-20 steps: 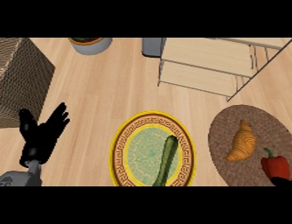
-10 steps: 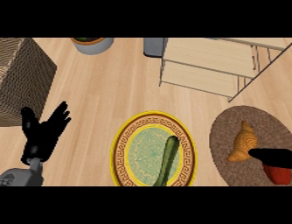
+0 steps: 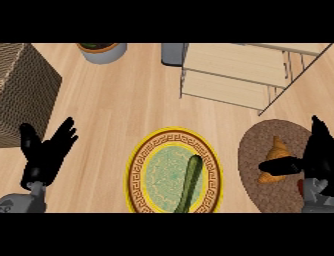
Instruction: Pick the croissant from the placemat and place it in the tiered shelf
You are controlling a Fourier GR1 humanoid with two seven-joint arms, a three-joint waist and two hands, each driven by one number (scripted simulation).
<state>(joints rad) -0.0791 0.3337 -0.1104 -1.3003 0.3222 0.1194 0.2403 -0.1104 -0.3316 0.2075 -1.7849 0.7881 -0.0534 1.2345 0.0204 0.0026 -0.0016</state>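
Croissant (image 3: 275, 159) noted on the round brown placemat (image 3: 253, 149), lower right of the counter, lying flat. Its long axis is read as running nearly away from the robot, the pointed end toward the far edge and leaning slightly to the right, the broader end nearer the robot. The right hand (image 3: 326, 161) is placed just to the croissant's right; its thumb (image 3: 282, 165) is stretched leftward across the lower half of the pastry, while the fingers (image 3: 319, 134) are held straight, pointing up the view beside it — released, no curl seen round the croissant, so no grasp is recorded yet. The pastry is thus bracketed: thumb laid crosswise over the long axis, fingers along the right flank. The closing is judged to have to come across the short width, not end to end. A red object (image 3: 300, 184) is mostly hidden at the hand's near edge; it is the red bell pepper seen earlier. The tiered shelf (image 3: 233, 62) stands beyond the placemat, up and to the left, well apart — a lift and a forward-left carry are expected. A yellow-rimmed plate (image 3: 134, 170) with a long green vegetable (image 3: 189, 181) is seen left of the placemat. The left hand (image 3: 48, 155) is rested at lower left, fingers up and relaxed, far from the croissant; the right hand is clearly the nearer.
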